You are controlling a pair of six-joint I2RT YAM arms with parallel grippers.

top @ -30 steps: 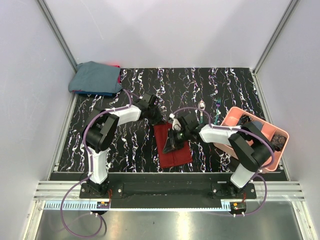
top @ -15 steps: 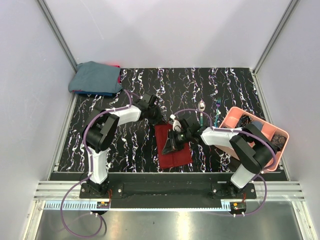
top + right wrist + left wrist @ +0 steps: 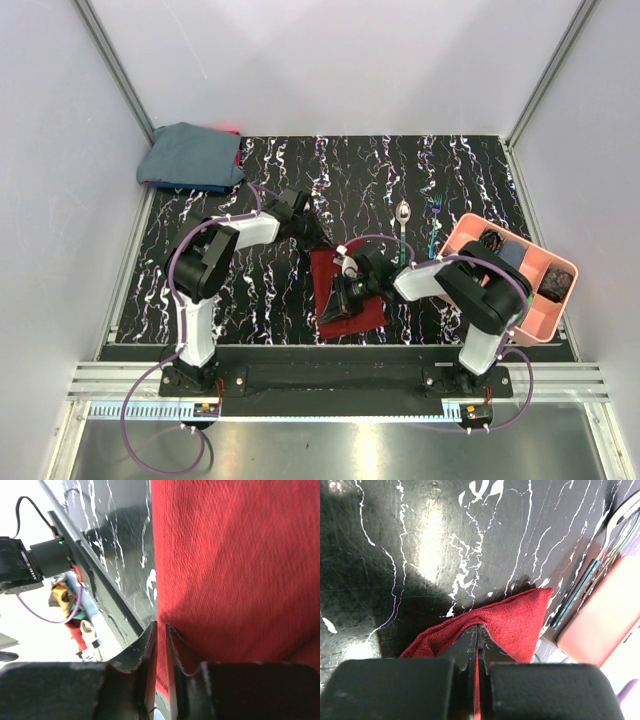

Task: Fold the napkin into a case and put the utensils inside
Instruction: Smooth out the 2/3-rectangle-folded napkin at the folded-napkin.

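While one dark red napkin point(image 3: 362, 314) lies folded at the centre of the desk point(image 3: 250, 300), the left tool point(image 3: 317, 245) clamps its 11 o'clock corner and the right tool point(image 3: 331, 309) pinches its 8 o'clock edge. Two utensils point(image 3: 402, 222) lie at 2 o'clock, beside one pink tray point(image 3: 523, 325). One blue-grey bundle point(image 3: 190, 155) sits at 10 o'clock. Black marbling with white veins covers the desk, and white walls point(image 3: 330, 70) enclose it.

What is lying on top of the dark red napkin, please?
The left end effector and right end effector each pinch the napkin; the utensils lie apart on the table. Anything inside the folds is hidden.
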